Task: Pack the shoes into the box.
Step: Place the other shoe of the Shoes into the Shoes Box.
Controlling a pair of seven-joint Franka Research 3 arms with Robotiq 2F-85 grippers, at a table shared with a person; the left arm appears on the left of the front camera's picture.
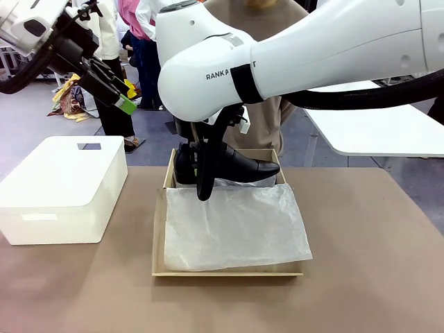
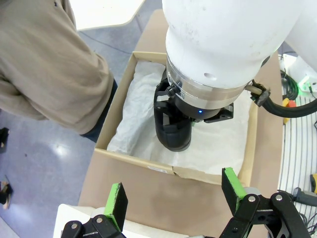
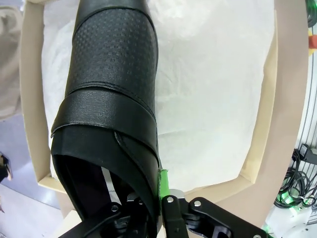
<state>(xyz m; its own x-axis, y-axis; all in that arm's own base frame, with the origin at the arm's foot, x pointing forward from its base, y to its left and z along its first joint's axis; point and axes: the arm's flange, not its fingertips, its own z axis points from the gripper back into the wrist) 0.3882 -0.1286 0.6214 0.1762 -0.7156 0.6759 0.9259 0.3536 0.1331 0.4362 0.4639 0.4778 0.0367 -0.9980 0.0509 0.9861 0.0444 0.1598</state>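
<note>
One of the shoes (image 1: 239, 165), glossy black with a pointed toe, hangs low over the far end of the box (image 1: 158, 236), toe toward the right. My right gripper (image 1: 203, 182) is shut on the shoe's side wall near the heel, as the right wrist view shows: gripper (image 3: 159, 198), shoe (image 3: 114, 84), box rim (image 3: 29, 124). White tissue paper (image 1: 236, 229) lines the tan box. My left gripper (image 1: 116, 89) is raised at the far left, open and holding nothing. Its own view has the gripper (image 2: 174, 196) by the white bin, off to the side of the box (image 2: 133, 161) and the shoe.
A white plastic bin (image 1: 62, 187) stands on the brown table left of the box. A person (image 1: 263, 121) in a tan top stands just behind the box. The right arm (image 1: 312, 55) spans the upper middle. A white table (image 1: 388, 132) is at the back right.
</note>
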